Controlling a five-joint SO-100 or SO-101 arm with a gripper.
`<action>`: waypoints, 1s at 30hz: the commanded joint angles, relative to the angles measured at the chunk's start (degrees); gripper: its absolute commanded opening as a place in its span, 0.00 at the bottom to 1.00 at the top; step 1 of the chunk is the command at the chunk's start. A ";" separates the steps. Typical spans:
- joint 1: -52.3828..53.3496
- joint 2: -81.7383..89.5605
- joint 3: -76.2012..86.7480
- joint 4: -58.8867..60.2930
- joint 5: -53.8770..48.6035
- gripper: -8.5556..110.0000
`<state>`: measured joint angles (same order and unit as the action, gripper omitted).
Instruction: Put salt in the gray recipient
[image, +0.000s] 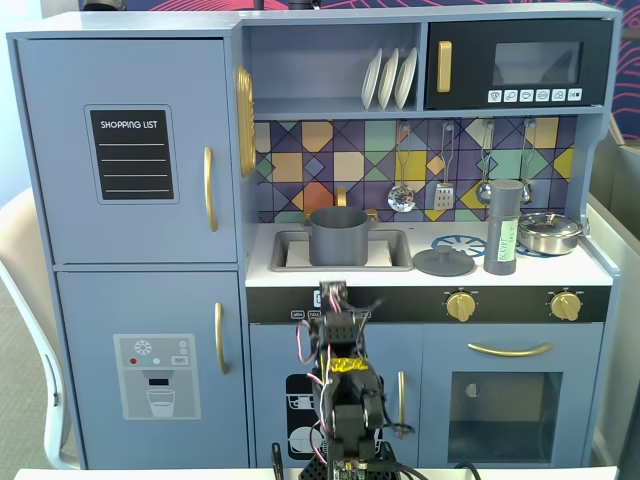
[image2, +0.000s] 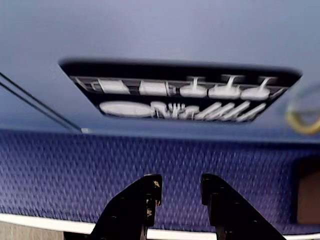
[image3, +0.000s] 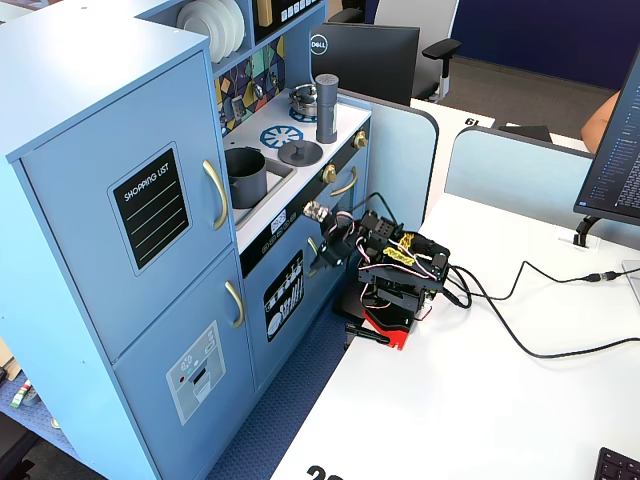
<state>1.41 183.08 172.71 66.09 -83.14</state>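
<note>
The salt is a tall gray cylinder shaker (image: 503, 228) standing on the toy kitchen's stove top, right of the sink; it also shows in a fixed view (image3: 326, 108). The gray pot (image: 338, 235) sits in the sink, and shows in the side fixed view too (image3: 246, 176). Its flat gray lid (image: 443, 262) lies between pot and shaker. My gripper (image2: 181, 189) is open and empty, up at the stove's control panel, just below the counter edge. In the side fixed view the gripper (image3: 320, 258) points at the kitchen's lower front.
A steel pan (image: 549, 232) sits on the burner right of the shaker. Utensils hang on the tiled back wall (image: 440, 165). The arm's base (image3: 392, 300) stands on the white desk, with cables running right. Blue carpet (image2: 75, 170) lies below the cabinet.
</note>
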 joint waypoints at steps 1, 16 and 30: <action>4.75 1.32 5.80 -1.93 -2.02 0.07; 7.29 1.41 5.89 9.93 -4.66 0.15; 8.00 1.41 5.89 9.93 -4.66 0.16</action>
<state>8.79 183.87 178.95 75.76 -87.19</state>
